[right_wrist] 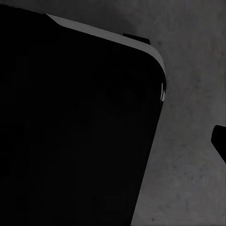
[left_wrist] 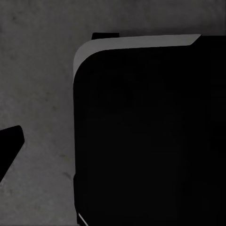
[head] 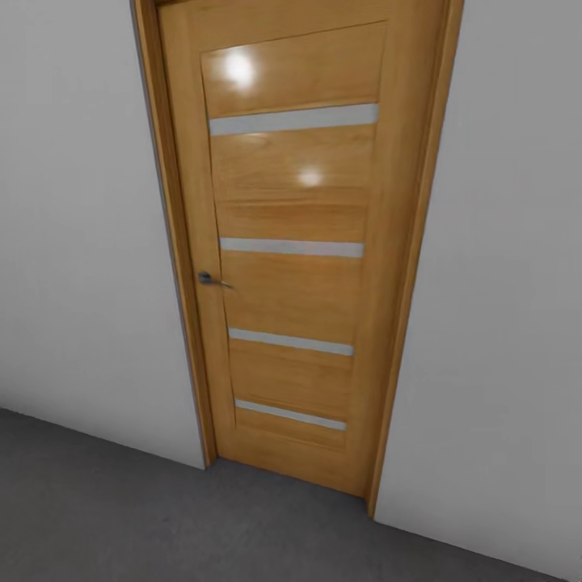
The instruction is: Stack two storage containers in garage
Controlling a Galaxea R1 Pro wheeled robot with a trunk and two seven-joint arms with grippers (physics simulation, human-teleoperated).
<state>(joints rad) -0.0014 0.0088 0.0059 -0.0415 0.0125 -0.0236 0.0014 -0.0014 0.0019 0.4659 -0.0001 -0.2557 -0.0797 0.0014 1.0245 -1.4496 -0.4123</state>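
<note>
Robot faces closed wooden door (head: pixel 295 242) dead ahead, handle (head: pixel 212 280) on left edge. Grey concrete floor (head: pixel 121 517) underfoot. Storage containers unseen, so no bearing from either arm. Grippers' state: cannot tell.

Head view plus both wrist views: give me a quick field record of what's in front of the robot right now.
ahead: wooden door, shut, four pale horizontal strips
handle: dark lever on the door's left edge
walls: plain white wall on both sides of the door
ground: dark grey concrete floor
wrist views: a black rounded body over grey concrete
containers: none in sight
claws: state cannot be told
</note>
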